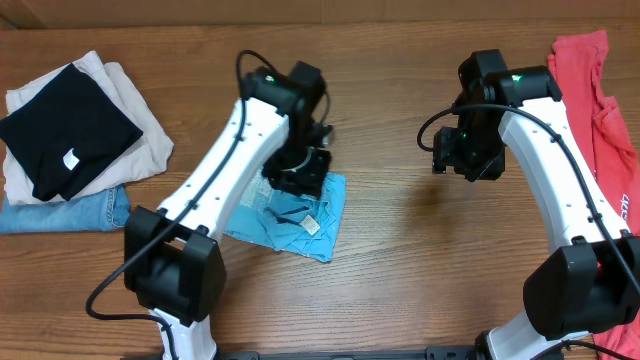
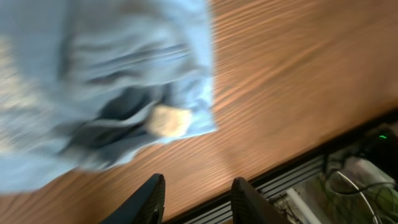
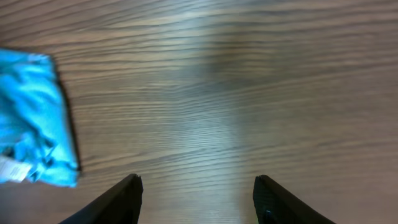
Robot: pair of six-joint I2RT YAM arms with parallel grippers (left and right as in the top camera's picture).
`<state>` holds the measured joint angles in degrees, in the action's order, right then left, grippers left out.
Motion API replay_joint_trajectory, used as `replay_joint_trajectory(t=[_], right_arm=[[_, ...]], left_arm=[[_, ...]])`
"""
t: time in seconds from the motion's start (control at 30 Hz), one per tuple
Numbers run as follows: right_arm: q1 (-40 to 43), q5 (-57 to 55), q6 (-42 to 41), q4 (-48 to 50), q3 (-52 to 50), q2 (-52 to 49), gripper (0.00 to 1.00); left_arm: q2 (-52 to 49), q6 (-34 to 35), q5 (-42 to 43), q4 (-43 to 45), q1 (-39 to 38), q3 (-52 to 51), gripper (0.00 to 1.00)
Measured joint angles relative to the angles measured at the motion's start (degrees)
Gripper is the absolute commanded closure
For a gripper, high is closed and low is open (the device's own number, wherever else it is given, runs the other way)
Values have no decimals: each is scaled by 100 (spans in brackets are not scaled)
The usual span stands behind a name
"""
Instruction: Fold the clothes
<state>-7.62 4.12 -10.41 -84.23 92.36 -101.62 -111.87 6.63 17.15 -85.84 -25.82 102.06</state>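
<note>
The light blue shirt (image 1: 300, 218) lies folded, it seems. The left hand (image 2: 198, 183) and the right hand (image 3: 198, 182) both stand parted, empty. Next, the right hand must reach the coral-red shirt (image 1: 590, 90).

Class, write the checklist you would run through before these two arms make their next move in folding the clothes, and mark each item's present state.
1. Left tool clear of cloth: ok, jaws apart, nothing between them.
2. Right tool empty: ok, open above the bare wooden table.
3. Light blue T-shirt folded neatly: cannot tell, the left arm hides part of it.
4. Coral-red T-shirt folded: not ok, it lies crumpled at the right edge.
5. Black garment out of the way: ok, far left.
</note>
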Motion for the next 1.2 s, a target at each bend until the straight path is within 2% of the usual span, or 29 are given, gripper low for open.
replay_joint_trajectory(t=[0.2,0.47,0.63,0.9,1.2], right_arm=[[-175,728,527,304,0,0,36],[-1414,1071,807,1075,0,-94,35],[-2190,863,887,1624,0,-413,34],[-2765,584,1217,1775,0,-968,34],[-2922,544,1298,2144,0,-1322,34]], left_arm=[[0,177,-623,-85,791,0,62],[0,621,-1038,-11,1617,-129,62],[0,699,-1025,308,1652,-855,63],[-2,699,-503,1029,1576,-2199,64],[-4,699,-275,1508,1528,-2448,65]])
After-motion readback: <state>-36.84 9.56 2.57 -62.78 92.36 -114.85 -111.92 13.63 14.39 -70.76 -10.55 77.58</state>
